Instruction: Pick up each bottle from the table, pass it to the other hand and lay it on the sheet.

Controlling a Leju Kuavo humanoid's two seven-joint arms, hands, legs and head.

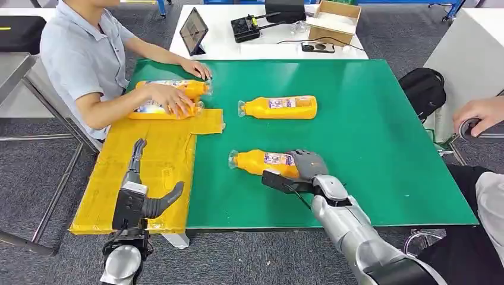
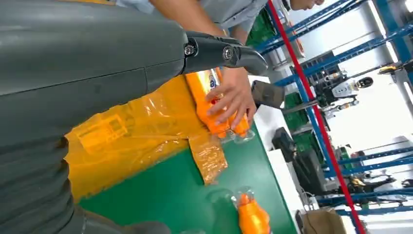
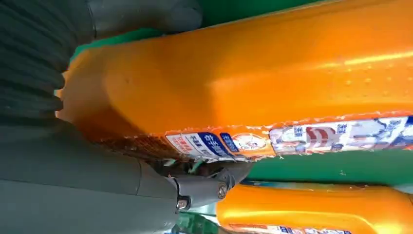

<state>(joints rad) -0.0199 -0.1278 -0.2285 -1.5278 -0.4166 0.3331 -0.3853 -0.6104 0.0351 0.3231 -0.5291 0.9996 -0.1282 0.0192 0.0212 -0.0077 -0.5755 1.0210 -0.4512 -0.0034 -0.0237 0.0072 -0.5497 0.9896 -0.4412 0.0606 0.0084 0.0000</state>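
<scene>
An orange bottle (image 1: 264,161) lies on its side on the green table (image 1: 368,148), cap end to the left. My right hand (image 1: 306,166) grips its base end; in the right wrist view the bottle (image 3: 272,73) lies against the palm between thumb and fingers. A second orange bottle (image 1: 279,107) lies farther back. Two more bottles (image 1: 169,89) lie at the far end of the yellow sheet (image 1: 151,172), under a person's hand (image 1: 175,100). My left hand (image 1: 139,190) hovers open over the near part of the sheet, holding nothing.
A seated person (image 1: 83,53) leans in at the far left of the table. Behind stands a white table with a tablet (image 1: 194,31) and a cardboard box (image 1: 334,21). A black bag (image 1: 423,89) and another person's hand (image 1: 481,113) are at the right.
</scene>
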